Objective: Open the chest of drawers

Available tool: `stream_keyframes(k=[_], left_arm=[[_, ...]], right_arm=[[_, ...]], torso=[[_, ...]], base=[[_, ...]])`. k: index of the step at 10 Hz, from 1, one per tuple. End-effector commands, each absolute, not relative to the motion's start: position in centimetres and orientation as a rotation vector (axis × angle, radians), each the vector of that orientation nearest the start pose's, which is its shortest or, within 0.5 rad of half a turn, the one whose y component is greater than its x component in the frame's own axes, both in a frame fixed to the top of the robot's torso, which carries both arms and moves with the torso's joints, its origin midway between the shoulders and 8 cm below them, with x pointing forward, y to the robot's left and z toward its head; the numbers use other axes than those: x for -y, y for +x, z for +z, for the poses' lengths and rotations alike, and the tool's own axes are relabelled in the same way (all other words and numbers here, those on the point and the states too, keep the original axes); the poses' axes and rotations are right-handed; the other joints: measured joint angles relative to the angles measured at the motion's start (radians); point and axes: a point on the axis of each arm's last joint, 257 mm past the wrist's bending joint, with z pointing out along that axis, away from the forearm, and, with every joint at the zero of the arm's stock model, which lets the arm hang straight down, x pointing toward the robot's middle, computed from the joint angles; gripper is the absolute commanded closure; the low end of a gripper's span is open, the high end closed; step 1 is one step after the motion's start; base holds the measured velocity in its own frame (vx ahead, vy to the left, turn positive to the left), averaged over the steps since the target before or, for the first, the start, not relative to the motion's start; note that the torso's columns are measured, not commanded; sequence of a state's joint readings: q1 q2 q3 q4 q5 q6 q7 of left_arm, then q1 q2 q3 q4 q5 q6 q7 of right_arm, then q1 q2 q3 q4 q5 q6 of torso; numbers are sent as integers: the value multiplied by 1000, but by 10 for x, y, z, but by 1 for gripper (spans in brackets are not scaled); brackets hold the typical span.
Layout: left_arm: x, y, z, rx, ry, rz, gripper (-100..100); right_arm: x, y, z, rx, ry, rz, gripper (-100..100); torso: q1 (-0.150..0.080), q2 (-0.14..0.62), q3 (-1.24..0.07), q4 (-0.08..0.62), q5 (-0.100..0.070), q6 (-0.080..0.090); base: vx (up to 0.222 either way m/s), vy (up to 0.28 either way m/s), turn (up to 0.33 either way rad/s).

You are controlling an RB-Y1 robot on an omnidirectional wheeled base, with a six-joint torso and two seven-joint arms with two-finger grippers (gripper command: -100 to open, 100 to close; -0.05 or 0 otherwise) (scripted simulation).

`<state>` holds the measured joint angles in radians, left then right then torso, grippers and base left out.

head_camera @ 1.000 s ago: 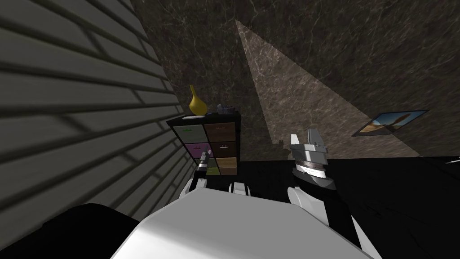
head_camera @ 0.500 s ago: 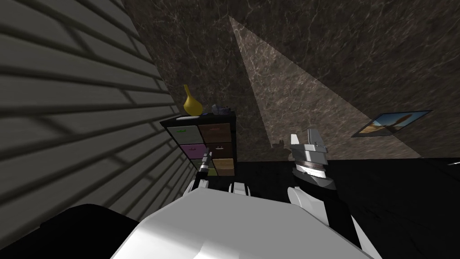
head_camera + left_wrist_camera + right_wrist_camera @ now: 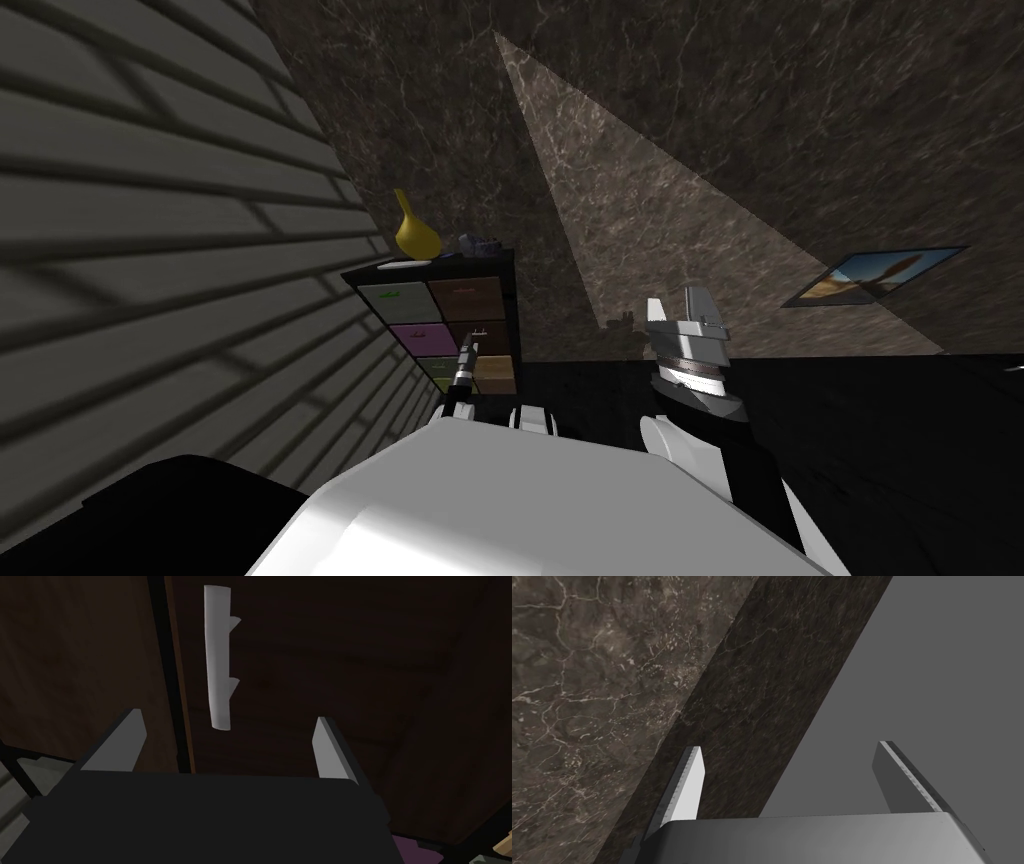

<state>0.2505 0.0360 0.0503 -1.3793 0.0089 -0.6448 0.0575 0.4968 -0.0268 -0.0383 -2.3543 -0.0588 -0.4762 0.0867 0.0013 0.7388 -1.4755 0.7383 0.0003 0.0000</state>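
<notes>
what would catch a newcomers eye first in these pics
Likely the chest of drawers with its coloured fronts, standing against the grey plank wall with a yellow vase on top. Next, in the left wrist view, the pale handle on a dark brown drawer front, just ahead of the left gripper and its open fingers. The right gripper stands raised and open off to the side.

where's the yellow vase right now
Head view: the yellow long-necked vase stands atop the dark chest of drawers, at its left end by the grey brick wall, left of a small bluish object.
</notes>
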Motion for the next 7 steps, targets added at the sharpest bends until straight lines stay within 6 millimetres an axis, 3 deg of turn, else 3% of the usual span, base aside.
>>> stream_keyframes(k=[1, 5, 6, 7], left_arm=[[-290, 433, -277, -953, -1118, -1224, -100], [-291, 443, -266, -952, -1117, -1225, -100], [-290, 437, -274, -953, -1120, -1225, 100], [-290, 434, -276, -952, -1121, -1225, 100]], right_arm=[[291, 330, 55, -581, 594, 1237, 0], [291, 330, 55, -581, 594, 1236, 0], [291, 330, 55, -581, 594, 1236, 0], [291, 330, 55, -581, 594, 1237, 0]], torso=[[0, 1, 0, 0, 0, 0], [-1, -2, -1, -1, 0, 0], [-2, 0, 0, 0, 0, 0], [-1, 3, 2, 1, 0, 0]], base=[[11, -28, 1], [39, -1, 1], [-32, 2, -2], [-49, 10, 9]])
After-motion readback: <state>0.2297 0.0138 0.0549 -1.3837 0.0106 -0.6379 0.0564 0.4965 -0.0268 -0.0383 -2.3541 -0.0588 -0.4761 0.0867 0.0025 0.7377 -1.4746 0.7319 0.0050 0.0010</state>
